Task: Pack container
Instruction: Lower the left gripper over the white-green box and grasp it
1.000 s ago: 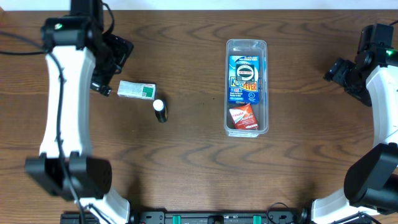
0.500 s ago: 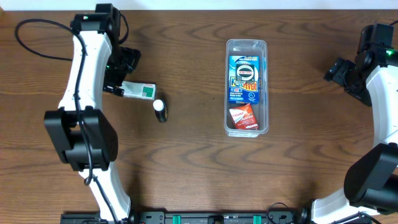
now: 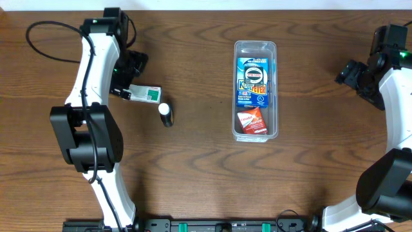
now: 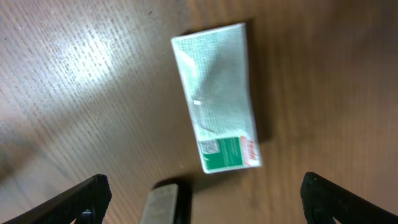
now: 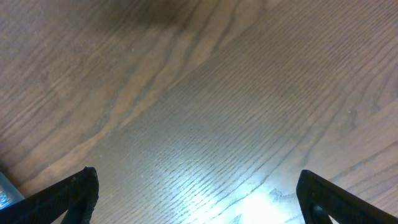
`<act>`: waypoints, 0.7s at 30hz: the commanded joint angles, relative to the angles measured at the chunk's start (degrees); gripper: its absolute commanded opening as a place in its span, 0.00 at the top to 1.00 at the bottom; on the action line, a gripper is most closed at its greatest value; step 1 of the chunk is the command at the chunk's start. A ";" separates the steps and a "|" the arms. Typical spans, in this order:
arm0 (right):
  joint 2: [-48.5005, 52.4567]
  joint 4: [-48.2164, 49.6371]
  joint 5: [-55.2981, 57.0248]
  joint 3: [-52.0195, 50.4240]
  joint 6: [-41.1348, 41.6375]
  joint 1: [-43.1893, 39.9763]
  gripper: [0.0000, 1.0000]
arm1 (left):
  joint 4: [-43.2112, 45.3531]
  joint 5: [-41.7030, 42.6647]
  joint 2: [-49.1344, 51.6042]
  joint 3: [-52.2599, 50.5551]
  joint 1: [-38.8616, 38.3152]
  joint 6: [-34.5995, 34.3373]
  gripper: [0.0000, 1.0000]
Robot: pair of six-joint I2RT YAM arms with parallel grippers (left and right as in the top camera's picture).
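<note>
The clear plastic container (image 3: 255,133) lies right of centre with a blue packet (image 3: 255,80) and a red packet (image 3: 251,120) inside. A small white-and-green box (image 3: 143,94) lies left of centre; it also shows in the left wrist view (image 4: 216,102). A small black tube with a white cap (image 3: 166,115) lies just below it, seen at the bottom of the left wrist view (image 4: 161,204). My left gripper (image 3: 126,80) hovers open over the box's left end, fingers wide apart (image 4: 205,199). My right gripper (image 3: 355,74) is open and empty over bare wood at the far right (image 5: 199,199).
The dark wooden table (image 3: 206,180) fills the view. A black cable (image 3: 45,32) loops at the back left by the left arm. The right arm stands along the right edge.
My left arm has swung right and down from the back left until its gripper is over the white-and-green box. The right arm and the container have not moved.
</note>
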 commanded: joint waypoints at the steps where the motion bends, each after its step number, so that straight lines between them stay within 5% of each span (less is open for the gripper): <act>1: 0.17 -0.02 0.20 0.02 0.04 -0.28 0.01 | 1.44 -1.38 1.05 -3.58 0.35 -0.94 0.02; 21: 0.17 -0.02 0.20 0.02 0.04 -0.28 0.01 | 10.56 -1.16 5.18 -7.39 0.35 -3.74 0.02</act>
